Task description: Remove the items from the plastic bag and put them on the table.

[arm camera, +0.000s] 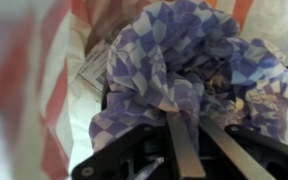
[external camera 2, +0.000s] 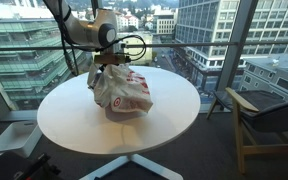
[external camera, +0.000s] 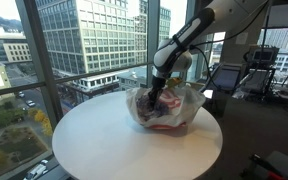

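A white plastic bag with red print (external camera: 179,110) stands on the round white table (external camera: 104,145), also seen in the other exterior view (external camera 2: 129,92). My gripper (external camera: 156,98) reaches down into the bag's open top (external camera 2: 108,68). In the wrist view the fingers (arm camera: 184,125) are closed on a fold of a purple-and-white checkered cloth (arm camera: 164,55) that fills the bag's inside. The bag's red-striped wall (arm camera: 39,90) shows at the left. Anything under the cloth is hidden.
The table (external camera 2: 174,125) stands by floor-to-ceiling windows. A wooden armchair (external camera 2: 269,110) stands off to one side. Equipment and a monitor (external camera: 229,78) stand beyond the table's edge. Bare tabletop lies all round the bag.
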Controlling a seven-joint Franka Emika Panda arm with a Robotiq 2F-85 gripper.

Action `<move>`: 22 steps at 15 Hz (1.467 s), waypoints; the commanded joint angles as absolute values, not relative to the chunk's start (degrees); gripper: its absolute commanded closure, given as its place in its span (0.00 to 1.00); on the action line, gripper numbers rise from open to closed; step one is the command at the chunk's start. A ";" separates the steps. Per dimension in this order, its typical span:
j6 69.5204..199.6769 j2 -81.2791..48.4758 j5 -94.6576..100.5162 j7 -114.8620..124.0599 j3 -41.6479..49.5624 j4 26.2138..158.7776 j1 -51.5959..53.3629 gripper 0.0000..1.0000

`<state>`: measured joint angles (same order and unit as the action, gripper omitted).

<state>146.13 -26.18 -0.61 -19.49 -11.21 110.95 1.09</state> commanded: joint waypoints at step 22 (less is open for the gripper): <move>110.88 2.31 -38.71 -48.45 -13.65 114.79 7.08 0.98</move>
<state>105.33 1.05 -39.45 -44.11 -14.22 111.38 3.66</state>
